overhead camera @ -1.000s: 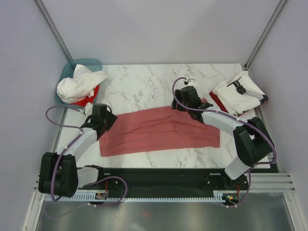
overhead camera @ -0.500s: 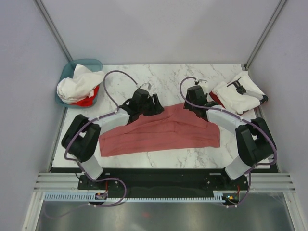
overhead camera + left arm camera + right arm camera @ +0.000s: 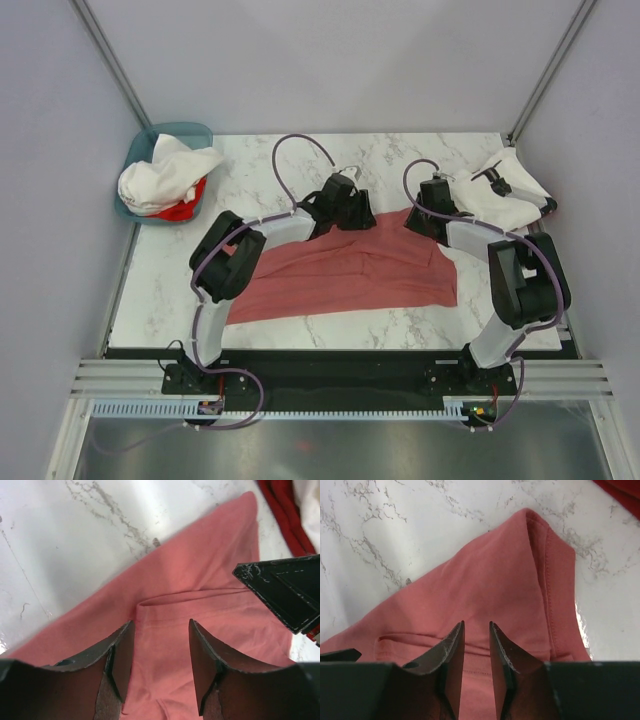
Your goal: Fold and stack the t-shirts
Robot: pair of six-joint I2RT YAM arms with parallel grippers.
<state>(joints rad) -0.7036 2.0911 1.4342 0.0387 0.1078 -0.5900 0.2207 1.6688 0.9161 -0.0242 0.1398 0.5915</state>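
One shirt in play on the marble table (image 3: 290,165): the salmon t-shirt (image 3: 350,280), spread flat across the middle, far edge peaking toward 12 o'clock. Over at 10 o'clock, the teal basket (image 3: 196,130), heaped with crumpled white t-shirts (image 3: 165,172) and a flash of bright red t-shirt (image 3: 185,208) underneath. Out at 2 o'clock, the folded stack (image 3: 500,200), white on top of dark red.

Down to the business end: left gripper (image 3: 161,625) poised over a stitched seam near that far edge, fingers well apart, grasping nothing. Right gripper (image 3: 477,624) just beside it toward 1 o'clock, above a hemmed corner, fingers nearly together but with a sliver of cloth showing between, nothing seen pinched.

Danger from here, at a guess: snatching only the top layer and dragging the shirt into a lopsided fold, or pinching unevenly, with one corner lagging. Also brushing the stack at 2 o'clock, close by the right arm.

Nothing readable anywhere, only a black mark (image 3: 490,178) on the top white shirt, too small to make out.
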